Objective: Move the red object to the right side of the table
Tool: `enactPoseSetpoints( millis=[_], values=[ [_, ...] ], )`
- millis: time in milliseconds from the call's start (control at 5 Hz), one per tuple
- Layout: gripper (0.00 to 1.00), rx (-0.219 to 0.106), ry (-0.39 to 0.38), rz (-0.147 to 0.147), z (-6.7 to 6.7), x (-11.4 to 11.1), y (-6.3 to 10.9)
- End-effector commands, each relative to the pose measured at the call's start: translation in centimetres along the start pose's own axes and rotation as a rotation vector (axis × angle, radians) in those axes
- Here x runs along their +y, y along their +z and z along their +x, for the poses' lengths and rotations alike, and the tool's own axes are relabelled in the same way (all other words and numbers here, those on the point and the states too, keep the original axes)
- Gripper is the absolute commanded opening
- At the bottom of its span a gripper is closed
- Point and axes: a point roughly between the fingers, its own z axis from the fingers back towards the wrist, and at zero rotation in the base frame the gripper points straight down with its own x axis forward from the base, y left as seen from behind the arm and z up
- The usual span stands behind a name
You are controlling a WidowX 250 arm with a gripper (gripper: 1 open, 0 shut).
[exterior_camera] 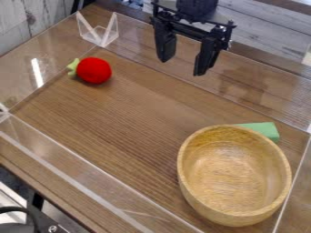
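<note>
Some way left of the claw, saw the red object lying on the left part of the bench, well apart from those spread, open fingertips. Noted the claw over the far part. Found the wooden bowl at near right, with the flat green piece just beside.

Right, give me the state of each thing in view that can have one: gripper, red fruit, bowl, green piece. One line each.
Gripper: open, nothing between its fingers, above the table.
Red fruit: lying on the table near its left edge in the picture, not held.
Bowl: upright, nothing seen inside.
Green piece: lying beside the bowl, partly hidden by it.
</note>
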Motion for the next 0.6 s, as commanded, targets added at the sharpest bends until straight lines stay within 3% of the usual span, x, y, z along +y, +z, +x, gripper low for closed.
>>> enactPoseSetpoints(
  millis=[0,200,400],
  values=[
    [1.0,0.032,-0.038,0.001,-0.3,0.4,-1.3],
    [1.0,0.023,-0.092,0.007,-0.6,4.1,-2.1],
    [1.0,0.006,-0.071,0.014,-1.5,8.5,-1.0]
  ],
)
